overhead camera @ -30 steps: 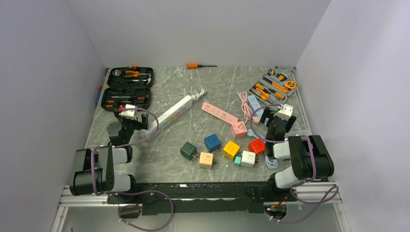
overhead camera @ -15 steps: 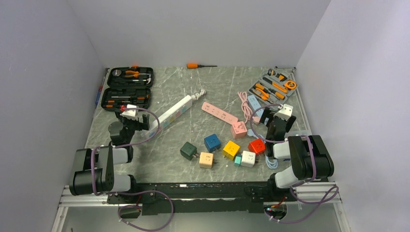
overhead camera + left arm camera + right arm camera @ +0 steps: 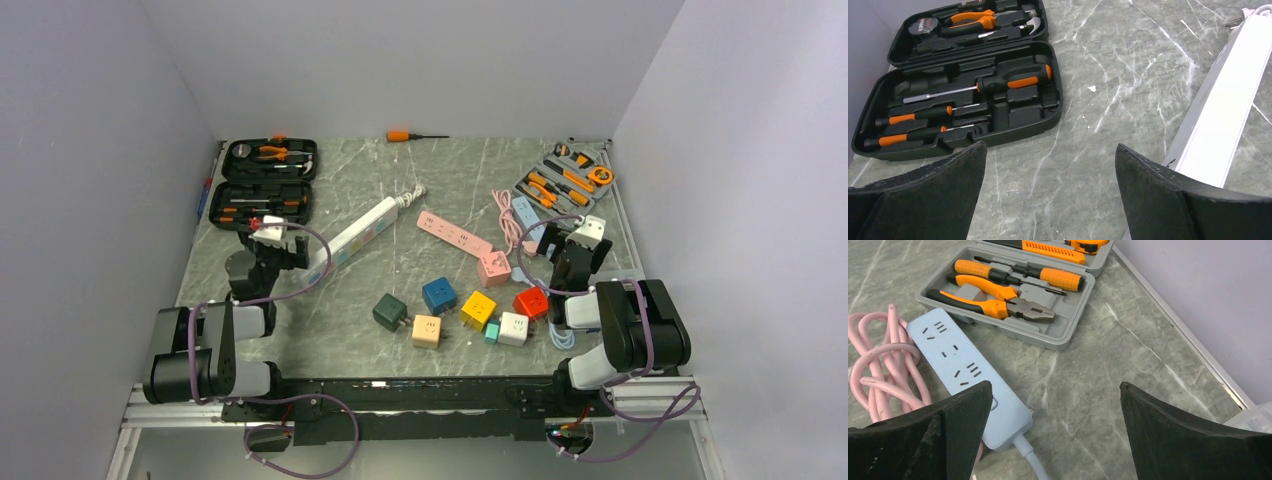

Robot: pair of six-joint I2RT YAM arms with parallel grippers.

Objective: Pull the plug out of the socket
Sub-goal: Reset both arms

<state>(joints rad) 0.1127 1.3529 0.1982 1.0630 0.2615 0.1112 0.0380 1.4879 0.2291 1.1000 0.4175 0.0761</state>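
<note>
Item: pink cube plug (image 3: 493, 268), apparently seated at the near end of the pink power strip (image 3: 455, 232), mid-table; likely your target. Unmoved this past second.
Left gripper (image 3: 1050, 150): jaws wide, empty, beside the white strip (image 3: 1228, 120).
Right gripper (image 3: 1055, 390): wide, empty, beside the blue strip (image 3: 963, 370).
Neither has advanced, so your pull is not yet begun.

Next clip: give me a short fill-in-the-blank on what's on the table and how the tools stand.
The left tool and right tool both stand ____.
The coiled cable beside the blue power strip is ____.
The case near the left tool is ____.
Missing: open; pink; black.
</note>
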